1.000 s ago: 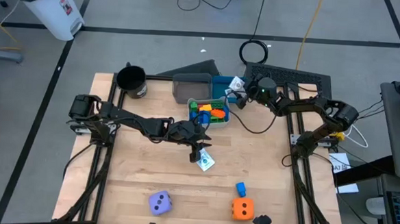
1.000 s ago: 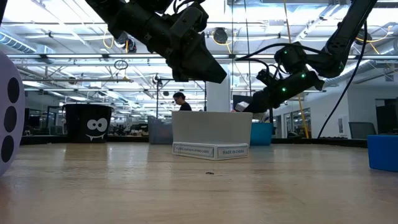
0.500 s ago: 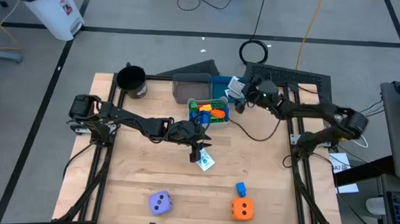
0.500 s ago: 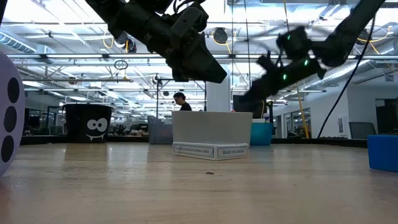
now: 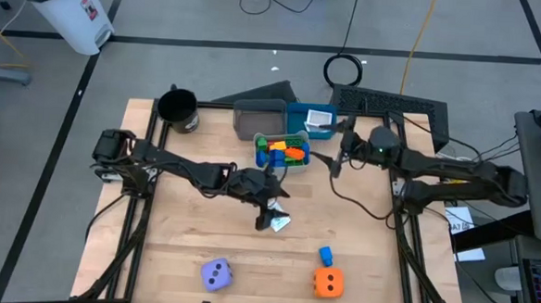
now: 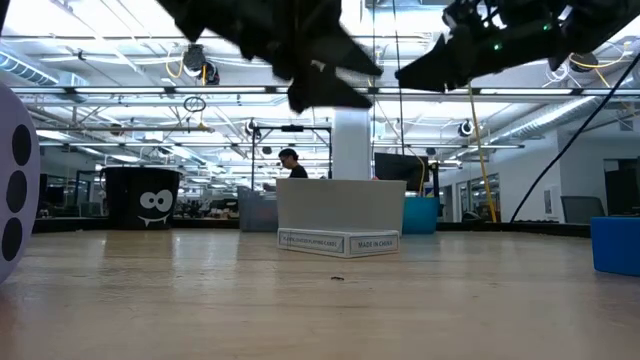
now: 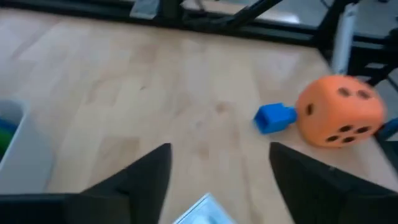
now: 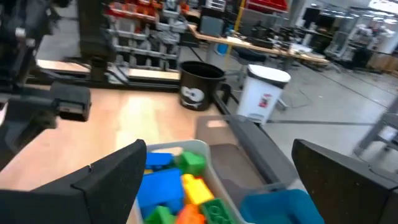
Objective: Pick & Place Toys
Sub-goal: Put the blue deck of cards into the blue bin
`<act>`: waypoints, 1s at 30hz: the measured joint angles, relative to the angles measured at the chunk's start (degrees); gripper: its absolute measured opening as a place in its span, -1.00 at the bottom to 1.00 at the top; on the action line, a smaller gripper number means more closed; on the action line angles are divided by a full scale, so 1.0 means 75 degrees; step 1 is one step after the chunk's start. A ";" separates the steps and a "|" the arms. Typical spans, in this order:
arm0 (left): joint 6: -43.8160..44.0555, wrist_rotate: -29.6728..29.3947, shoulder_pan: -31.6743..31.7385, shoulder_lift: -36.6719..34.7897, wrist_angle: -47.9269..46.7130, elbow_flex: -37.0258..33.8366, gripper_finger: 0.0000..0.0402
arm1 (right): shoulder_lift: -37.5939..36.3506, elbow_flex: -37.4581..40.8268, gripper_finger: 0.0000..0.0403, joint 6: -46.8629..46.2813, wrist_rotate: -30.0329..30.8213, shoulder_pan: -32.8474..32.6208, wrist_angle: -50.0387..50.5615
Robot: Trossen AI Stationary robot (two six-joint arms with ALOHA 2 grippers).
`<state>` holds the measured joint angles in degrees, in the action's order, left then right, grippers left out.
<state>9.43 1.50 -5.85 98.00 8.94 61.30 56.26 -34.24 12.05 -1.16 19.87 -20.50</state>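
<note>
Fingers of the left end effector (image 5: 269,216) spread empty above a white card (image 5: 281,223) at frame centre, the right end effector (image 5: 338,161) gapes wide beside the grey bin (image 5: 278,167) holding colourful blocks (image 5: 283,150).

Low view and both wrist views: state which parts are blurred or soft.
Low view: both arms overhead are smeared, while the white box stays crisp. Left wrist view: the orange die and blue block are soft. Right wrist view: the blocks are blurred.
</note>
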 joint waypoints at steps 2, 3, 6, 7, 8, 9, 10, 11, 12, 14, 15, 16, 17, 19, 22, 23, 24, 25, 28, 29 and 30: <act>-0.0007 0.0001 -0.0135 0.0011 -0.0313 0.0355 0.55 | -0.0097 0.0000 0.95 -0.0096 0.0038 -0.0178 0.0092; -0.0098 0.0002 -0.0207 0.0054 -0.0519 0.0578 0.63 | -0.0107 0.0000 0.95 -0.0115 0.0165 -0.0277 0.0105; -0.0742 -0.0001 -0.0408 0.0240 -0.1450 0.1235 0.83 | -0.0113 0.0000 0.95 -0.0072 0.0436 -0.0524 0.0146; -0.1092 -0.0004 -0.0465 0.0356 -0.1737 0.1436 0.88 | -0.0113 0.0000 0.95 -0.0055 0.0508 -0.0591 0.0149; -0.1489 -0.0004 -0.0507 0.0458 -0.2003 0.1588 0.92 | -0.0113 0.0000 0.95 -0.0052 0.0554 -0.0651 0.0160; -0.1876 -0.0013 -0.0542 0.0568 -0.2277 0.1679 0.94 | -0.0113 0.0000 0.95 -0.0059 0.0558 -0.0701 0.0174; -0.2173 -0.0041 -0.0557 0.0718 -0.2511 0.1735 0.96 | -0.0113 0.0000 0.95 -0.0088 0.0555 -0.0751 0.0202; -0.2440 -0.0118 -0.0562 0.0878 -0.2575 0.1757 0.97 | -0.0113 0.0000 0.95 -0.0112 0.0555 -0.0796 0.0222; -0.2707 -0.0222 -0.0555 0.1035 -0.2583 0.1757 0.97 | -0.0113 0.0000 0.95 -0.0113 0.0555 -0.0845 0.0257; -0.3051 -0.0375 -0.0542 0.1377 -0.2620 0.1754 0.98 | -0.0116 0.0000 0.95 -0.0114 0.0561 -0.0952 0.0362; -0.3151 -0.0454 -0.0538 0.1526 -0.2617 0.1754 0.98 | -0.0116 0.0000 0.95 -0.0115 0.0555 -0.0991 0.0443; -0.3235 -0.0488 -0.0538 0.1668 -0.2664 0.1757 0.98 | -0.0116 0.0000 0.95 -0.0115 0.0547 -0.1029 0.0519; -0.3316 -0.0490 -0.0543 0.1825 -0.2752 0.1757 0.98 | -0.0116 0.0000 0.95 -0.0115 0.0547 -0.1067 0.0556; -0.3449 -0.0470 -0.0519 0.2143 -0.2917 0.1757 0.98 | -0.0116 0.0000 0.95 -0.0116 0.0549 -0.1104 0.0629; -0.3518 -0.0443 -0.0445 0.2489 -0.3278 0.1765 0.98 | -0.0116 0.0000 0.95 -0.0116 0.0550 -0.1124 0.0719; -0.3499 -0.0322 -0.0409 0.2539 -0.3443 0.1777 0.98 | -0.0116 0.0000 0.95 -0.0116 0.0547 -0.1124 0.0764; -0.3507 -0.0175 -0.0392 0.2605 -0.3585 0.1782 0.98 | -0.0116 0.0000 0.95 -0.0116 0.0549 -0.1124 0.0812; -0.3446 -0.0057 -0.0365 0.2652 -0.3650 0.1798 0.98 | -0.0116 0.0000 0.95 -0.0116 0.0550 -0.1124 0.0840; -0.3306 0.0147 -0.0310 0.2722 -0.3660 0.1803 0.98 | -0.0116 0.0000 0.95 -0.0116 0.0550 -0.1124 0.0944; -0.3277 0.0152 -0.0294 0.2723 -0.3638 0.1796 0.98 | -0.0116 0.0000 0.95 -0.0116 0.0549 -0.1124 0.0950; -0.3257 0.0150 -0.0274 0.2726 -0.3616 0.1795 0.98 | -0.0116 0.0000 0.95 -0.0116 0.0550 -0.1124 0.0977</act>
<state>-15.00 2.62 -7.91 118.44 -18.18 74.77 55.40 -34.24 11.18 2.96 11.44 -13.17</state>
